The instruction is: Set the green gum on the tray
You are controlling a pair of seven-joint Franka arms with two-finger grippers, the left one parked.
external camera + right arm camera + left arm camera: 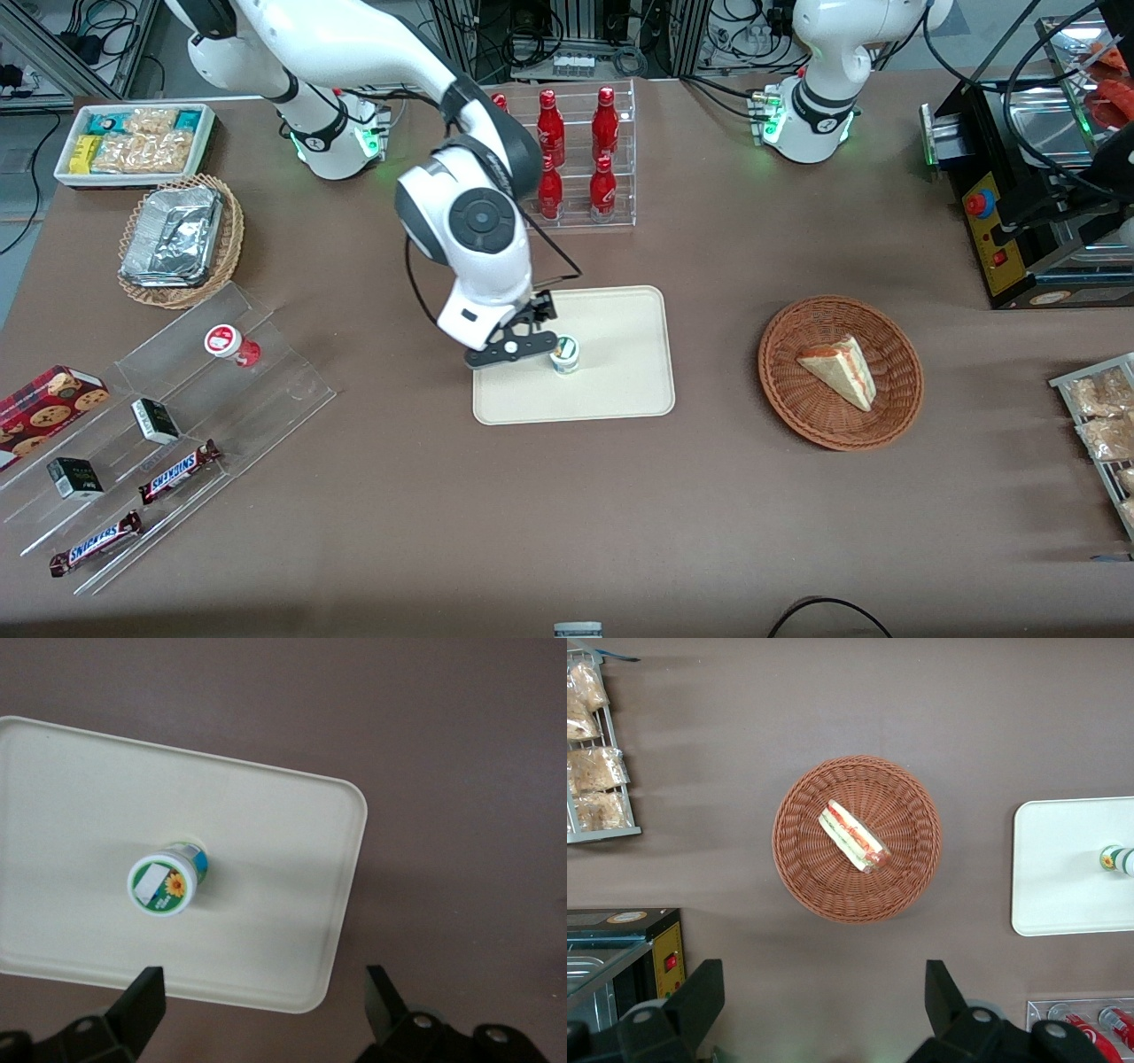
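Green gum standing on the tray, gripper clear of it.

We find the green gum (564,354) upright on the tray (620,390), near the tray's middle, its white lid facing up. We see the gripper (261,1001) above the tray, raised over the gum with fingers (142,997) spread wide and holding nothing. The wicker basket (840,372) with a sandwich wedge (840,370) sits beside the tray, toward the parked arm's end.
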